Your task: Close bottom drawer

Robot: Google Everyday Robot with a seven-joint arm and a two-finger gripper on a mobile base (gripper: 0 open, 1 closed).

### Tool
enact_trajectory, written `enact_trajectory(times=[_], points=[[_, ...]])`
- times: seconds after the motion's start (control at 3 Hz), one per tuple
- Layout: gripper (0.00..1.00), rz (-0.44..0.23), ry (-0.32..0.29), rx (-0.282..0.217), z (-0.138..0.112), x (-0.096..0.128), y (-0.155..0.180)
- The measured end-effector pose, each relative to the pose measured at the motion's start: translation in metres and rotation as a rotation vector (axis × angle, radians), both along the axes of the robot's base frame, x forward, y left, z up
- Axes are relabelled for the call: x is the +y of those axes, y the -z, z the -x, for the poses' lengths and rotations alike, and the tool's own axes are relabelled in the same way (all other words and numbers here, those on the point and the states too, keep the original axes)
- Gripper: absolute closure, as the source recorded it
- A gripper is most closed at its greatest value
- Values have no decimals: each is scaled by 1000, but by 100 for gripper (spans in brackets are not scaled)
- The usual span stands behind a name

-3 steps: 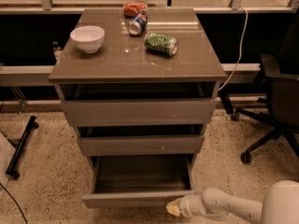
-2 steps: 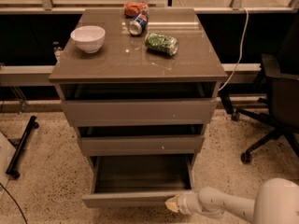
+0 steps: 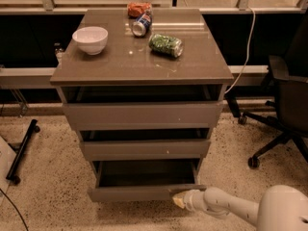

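Note:
The bottom drawer (image 3: 134,193) is the lowest of the grey-brown cabinet's three drawers. It stands pulled out, with its shallow grey box open to view. Its plain flat front faces me near the floor. My gripper (image 3: 179,199) comes in from the lower right on a white arm. Its pale tip rests against the right end of the drawer's front. The two drawers above it also stand slightly out.
On the cabinet top (image 3: 202,66) sit a white bowl (image 3: 90,39), a can (image 3: 141,25), a green packet (image 3: 166,44) and a red packet (image 3: 139,8). A black office chair (image 3: 287,109) stands at the right. A black stand leg (image 3: 21,153) lies on the speckled floor at the left.
The bottom drawer has slid back a little into the cabinet. My gripper has followed it, staying at the right end of its front.

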State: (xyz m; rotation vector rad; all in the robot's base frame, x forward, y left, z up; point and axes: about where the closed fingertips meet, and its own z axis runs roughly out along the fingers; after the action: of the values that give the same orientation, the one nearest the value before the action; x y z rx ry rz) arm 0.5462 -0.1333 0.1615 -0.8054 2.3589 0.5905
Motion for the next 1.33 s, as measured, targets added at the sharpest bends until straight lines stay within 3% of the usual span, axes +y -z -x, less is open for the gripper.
enact_trajectory(times=[0.33,0.67,1.0,1.33], points=[[100,0,0,0,0,0,0],[100,8,8,-54,-9,5,-1],[100,20,20,-162,-36,15,-6],[100,26,25,-219,-51,20,-12]])
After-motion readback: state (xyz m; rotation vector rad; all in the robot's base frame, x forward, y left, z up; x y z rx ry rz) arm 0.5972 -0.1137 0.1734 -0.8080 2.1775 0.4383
